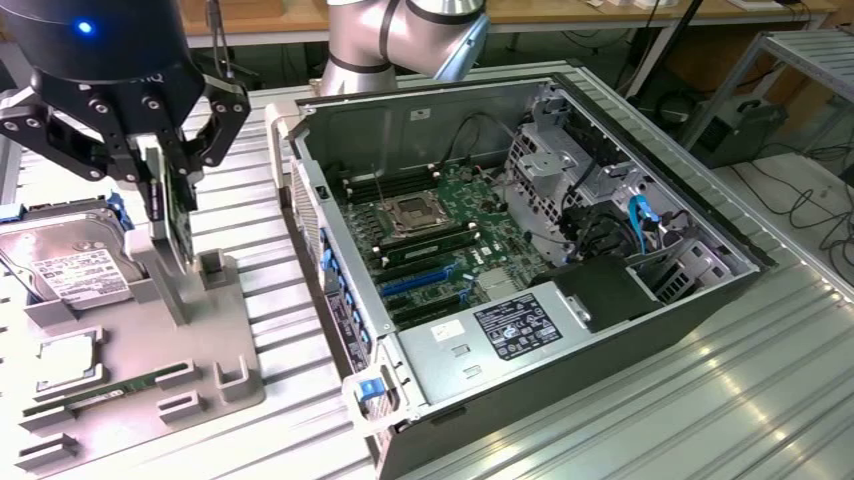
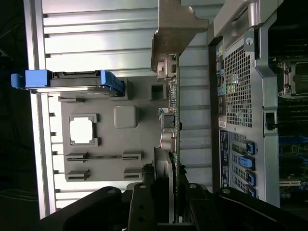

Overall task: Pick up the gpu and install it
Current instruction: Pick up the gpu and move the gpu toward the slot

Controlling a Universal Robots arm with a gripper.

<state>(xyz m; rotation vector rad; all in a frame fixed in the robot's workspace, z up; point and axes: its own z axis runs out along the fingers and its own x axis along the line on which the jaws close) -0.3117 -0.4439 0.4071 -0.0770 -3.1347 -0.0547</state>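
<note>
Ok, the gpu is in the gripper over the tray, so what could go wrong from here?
1. The gripper pinches the gpu by a thin edge; it could tilt or slip in transit.
2. Its lower end hangs close to the posts of the grey tray; a sideways move could snag it.
3. The case wall stands between it and the blue slots; the bracket may clip that wall.

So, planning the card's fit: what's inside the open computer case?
Inside the computer case: a green motherboard with processor socket and blue slots, plus a labelled power supply. Whatever lies beneath that supply is covered.
</note>
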